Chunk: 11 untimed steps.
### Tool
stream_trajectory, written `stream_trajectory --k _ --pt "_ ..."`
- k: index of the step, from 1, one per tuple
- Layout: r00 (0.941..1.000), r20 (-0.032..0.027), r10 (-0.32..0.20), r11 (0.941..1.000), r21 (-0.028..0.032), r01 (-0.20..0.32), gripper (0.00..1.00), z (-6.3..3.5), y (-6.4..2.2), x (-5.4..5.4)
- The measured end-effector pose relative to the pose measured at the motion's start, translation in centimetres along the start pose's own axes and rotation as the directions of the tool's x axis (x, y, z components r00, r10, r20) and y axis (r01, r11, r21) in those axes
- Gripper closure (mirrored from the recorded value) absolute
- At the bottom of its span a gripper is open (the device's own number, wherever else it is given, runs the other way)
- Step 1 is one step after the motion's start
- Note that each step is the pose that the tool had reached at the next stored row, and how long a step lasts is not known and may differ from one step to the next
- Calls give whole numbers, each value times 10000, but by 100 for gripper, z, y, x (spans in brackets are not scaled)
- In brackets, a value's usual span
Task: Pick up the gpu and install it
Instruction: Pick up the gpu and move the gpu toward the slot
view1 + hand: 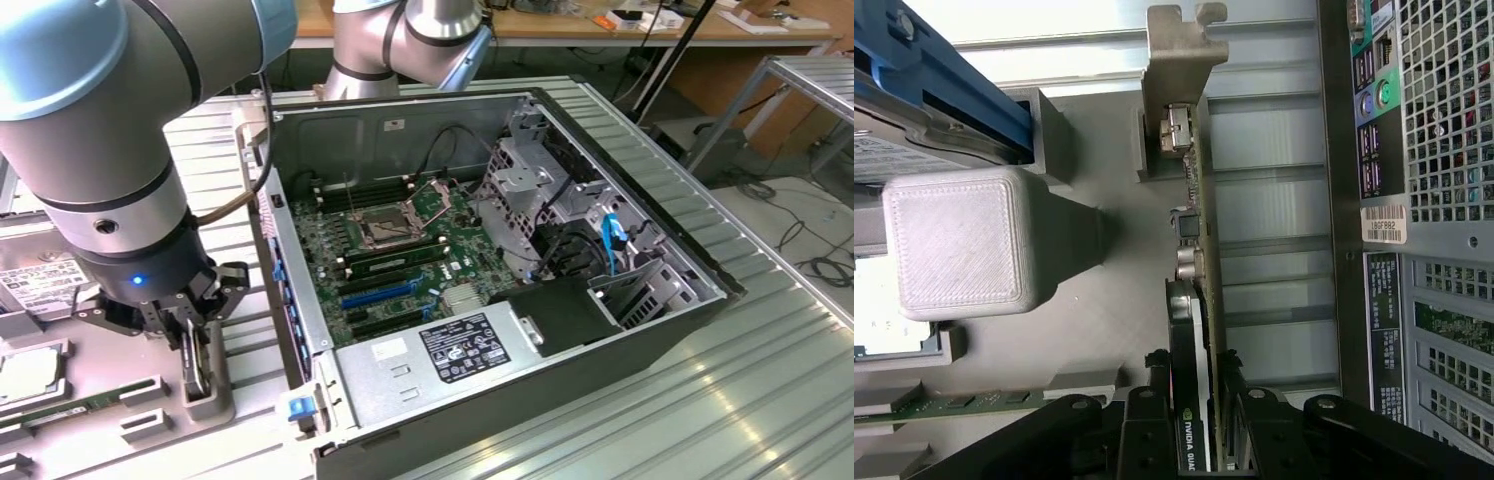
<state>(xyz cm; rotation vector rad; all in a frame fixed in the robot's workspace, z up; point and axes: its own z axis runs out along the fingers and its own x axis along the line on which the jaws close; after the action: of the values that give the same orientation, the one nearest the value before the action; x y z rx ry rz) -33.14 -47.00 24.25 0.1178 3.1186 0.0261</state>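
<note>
The gpu [195, 362] stands on edge in a grey holder [203, 402] at the lower left of the exterior view. The jaws are clenched on it, with 1 of the 2 black fingers [1144, 415] against each face of the card and its silver bracket [1179, 60] reaching beyond them. Just beside the holder, toward frame centre, the open case [641, 200] lies on the ribbed bench [747, 400], its motherboard [387, 250] exposed. A memory stick [67, 410] lies near the bottom left corner.

We see our pincer [1191, 362] clamped on the edge-on gpu [1189, 310], its silver bracket [1176, 60] near the computer case [1439, 150].
</note>
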Motion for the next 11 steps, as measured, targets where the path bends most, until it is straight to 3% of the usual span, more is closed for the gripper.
stream_trajectory --k 11 --pt "10000 -5 -1 10000 0 1 73 0 0 -1"
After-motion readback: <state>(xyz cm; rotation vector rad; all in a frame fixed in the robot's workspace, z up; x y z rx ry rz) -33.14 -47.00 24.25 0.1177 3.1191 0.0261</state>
